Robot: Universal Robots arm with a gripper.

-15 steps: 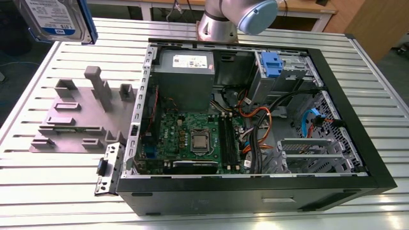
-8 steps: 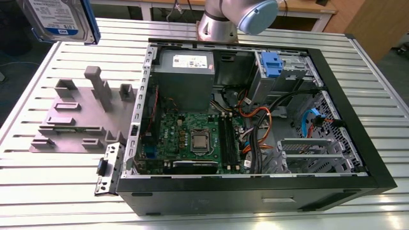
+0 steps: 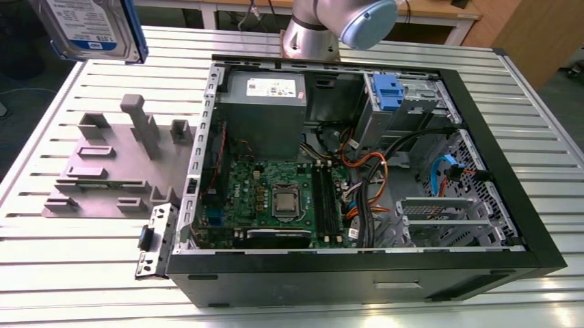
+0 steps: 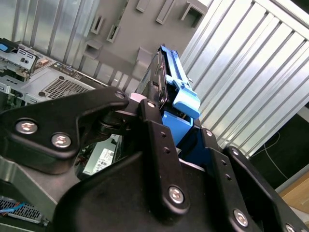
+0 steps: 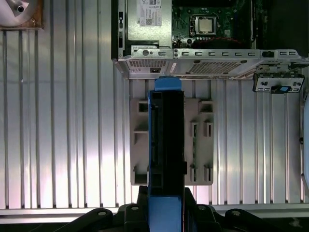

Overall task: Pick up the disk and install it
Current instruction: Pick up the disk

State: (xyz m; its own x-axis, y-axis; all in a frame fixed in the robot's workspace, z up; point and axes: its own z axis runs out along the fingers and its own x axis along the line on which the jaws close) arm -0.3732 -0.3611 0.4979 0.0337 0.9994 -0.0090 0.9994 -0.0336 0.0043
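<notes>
The disk (image 3: 87,27) is held aloft, well clear of the table (image 3: 91,273) and over the grey fixture (image 3: 109,171) beside the open case (image 3: 365,270), clamped edge-on at one end between the fingers (image 4: 159,140), seemingly so that its far end is left free for insertion.

Qty: disk (image 3: 89,26) x1; open PC case (image 3: 365,277) x1; grey slotted fixture plate (image 3: 100,171) x1; PSU box (image 3: 264,109) x1; CPU (image 3: 286,200) x1; blue latch (image 3: 388,92) x1; robot arm (image 3: 333,27) x1; tabletop (image 3: 73,260) x1.
</notes>
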